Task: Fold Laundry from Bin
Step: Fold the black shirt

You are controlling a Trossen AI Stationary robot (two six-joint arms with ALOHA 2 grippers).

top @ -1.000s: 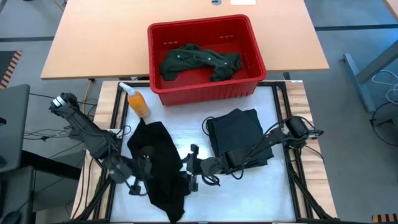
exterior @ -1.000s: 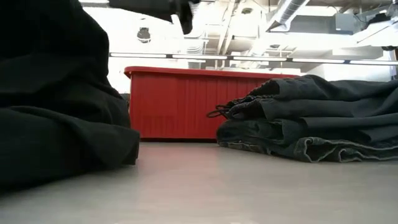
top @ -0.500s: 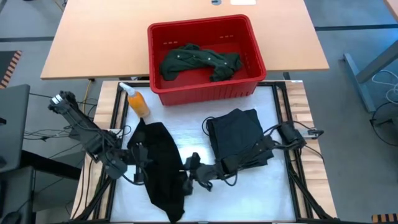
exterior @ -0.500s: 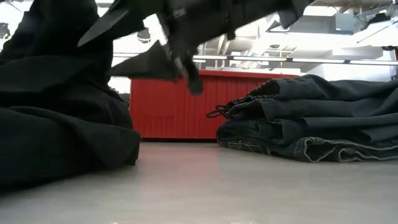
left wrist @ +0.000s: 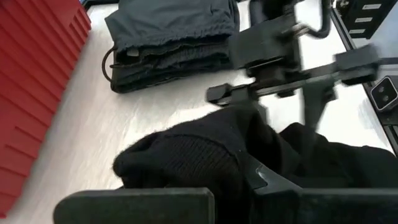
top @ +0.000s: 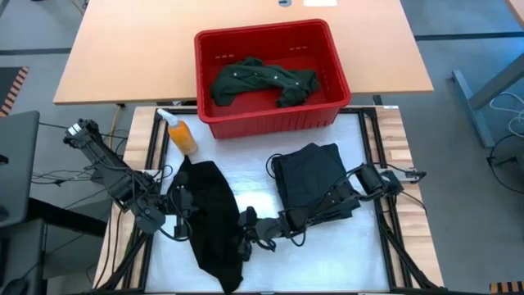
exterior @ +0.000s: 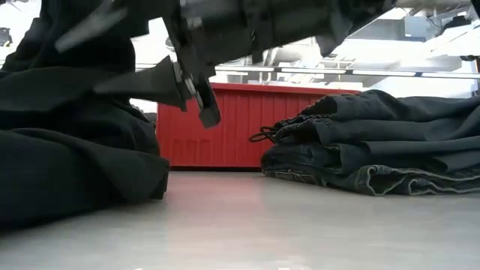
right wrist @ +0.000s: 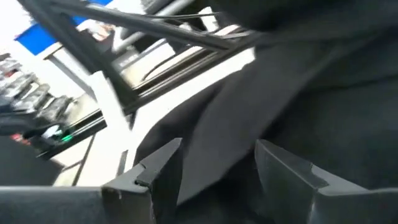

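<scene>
A black garment (top: 210,221) lies in a long heap on the white table's left half, its left side raised. My left gripper (top: 182,211) is shut on that side. My right gripper (top: 246,238) stands open at the garment's right edge, low over the table; in the low view its fingers (exterior: 201,101) hang above the tabletop. Black cloth fills the right wrist view beyond the two fingers (right wrist: 155,167). A folded pile of dark jeans (top: 315,182) rests flat at the right. The red bin (top: 270,78) at the far side holds a dark green shirt (top: 262,80). My left gripper holds the black garment at its left side (top: 190,206), coming slanting down from the table's left. The bunched cloth (left wrist: 186,158) bulges over the fingers and hides them. That side is lifted while the rest lies on the table. Whether my right gripper touches the cloth, I cannot tell.
An orange bottle (top: 182,135) stands at the table's far left, beside the bin. Bare white tabletop (top: 258,176) shows between the black garment and the jeans pile. A wooden table (top: 131,49) lies beyond the bin.
My right gripper has sunk toward the table and moved slightly toward the near side at the black garment's right edge, rolling about its own axis; it has stayed open. My left gripper has drawn the garment's left side a little up and toward the far edge.
</scene>
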